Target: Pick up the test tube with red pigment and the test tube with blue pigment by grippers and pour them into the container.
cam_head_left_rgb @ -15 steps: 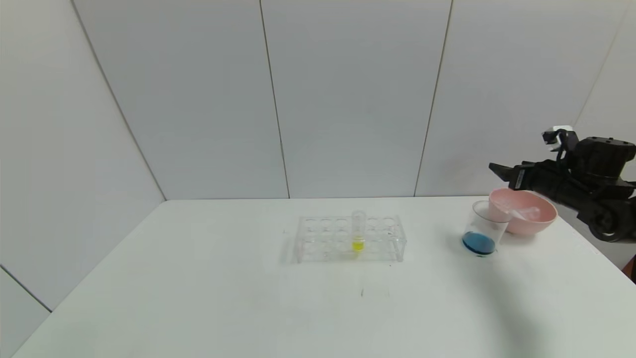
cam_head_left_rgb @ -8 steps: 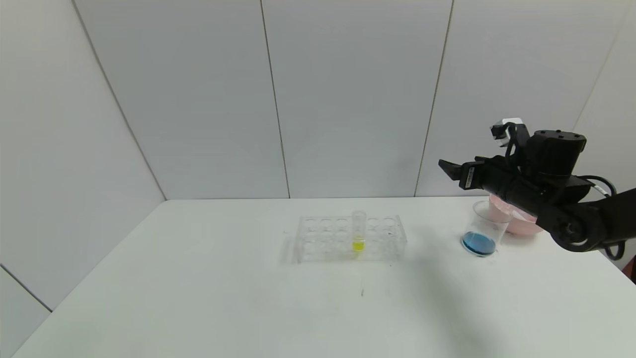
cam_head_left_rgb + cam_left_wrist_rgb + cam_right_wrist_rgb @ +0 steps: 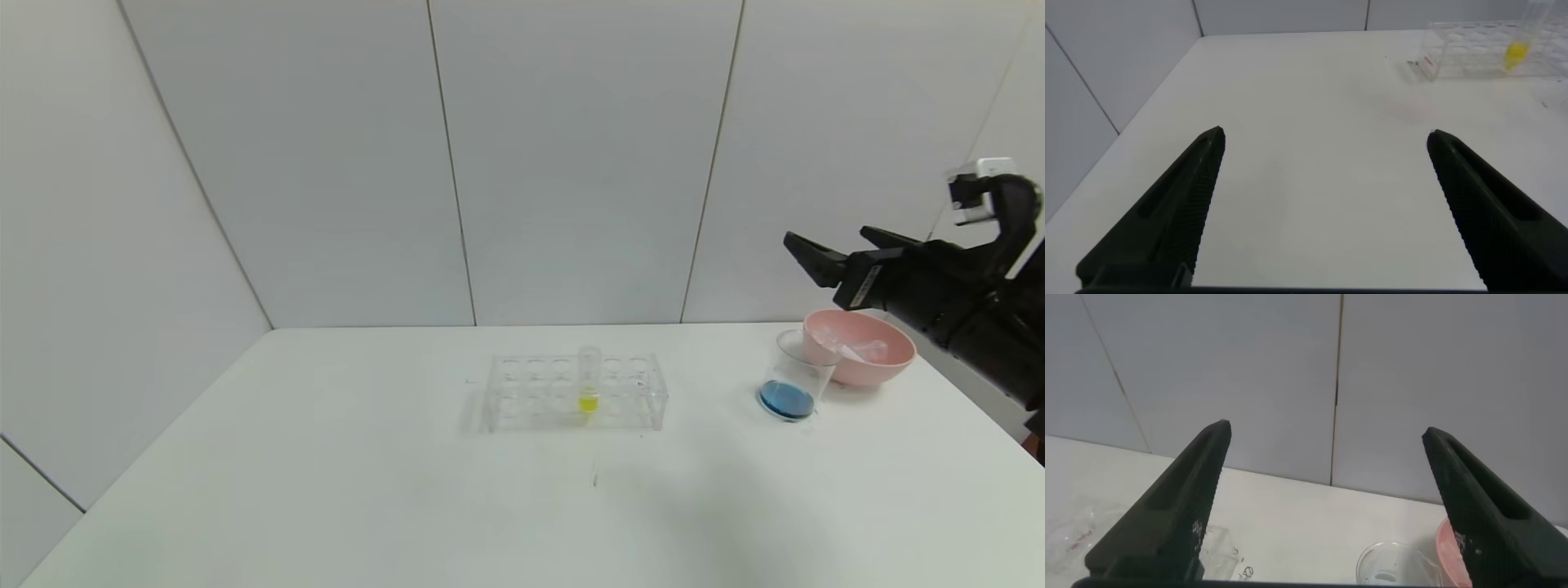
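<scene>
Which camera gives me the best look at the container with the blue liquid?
The head view: the container shows whole, upright beside the pink bowl. The right wrist view catches only its rim at the frame edge. The left wrist view misses it.

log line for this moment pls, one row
right gripper: open, raised above pink bowl | left gripper: open, idle | container: blue liquid | rack: yellow tube

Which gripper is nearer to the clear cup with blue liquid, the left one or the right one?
The right gripper hangs above the cup, open. The left gripper, open, is over bare table, out of the head view.
</scene>
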